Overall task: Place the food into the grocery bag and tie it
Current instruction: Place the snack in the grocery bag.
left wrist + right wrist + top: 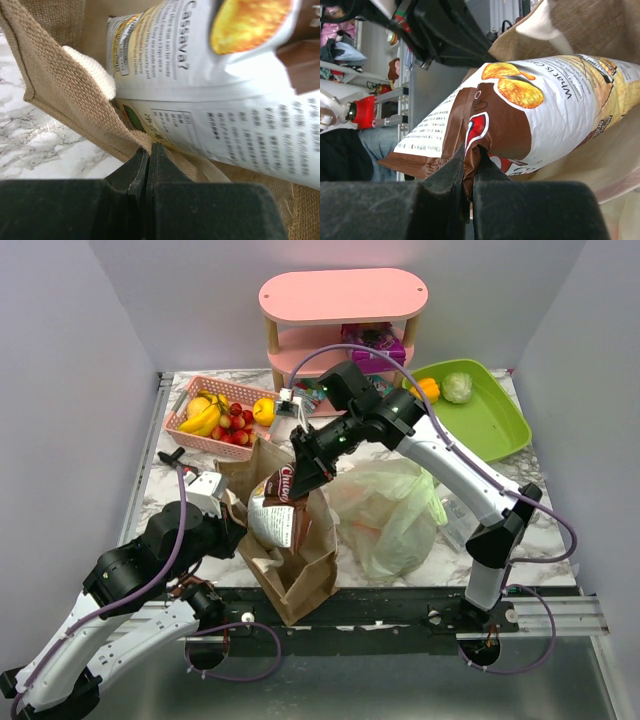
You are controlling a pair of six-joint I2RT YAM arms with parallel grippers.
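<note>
The white-and-brown snack pack [272, 515] hangs with its lower end in the open mouth of a brown woven bag [300, 575]. My right gripper [300, 478] is shut on the pack's brown top seam [480, 150], seen close in the right wrist view [471, 150]. My left gripper [233, 508] is shut on the brown bag's rim [75, 100], its jaws [148, 150] pressed on the fabric edge beside the pack [225, 100]. The pale-green plastic grocery bag [390, 510] lies crumpled just right of the brown bag, held by neither gripper.
A pink basket [190, 390] at the back left holds bananas, red fruit and a lemon. A green tray [500, 420] at the back right holds an orange item and a pale cabbage. A pink shelf [340, 295] at the back carries a purple box [380, 345].
</note>
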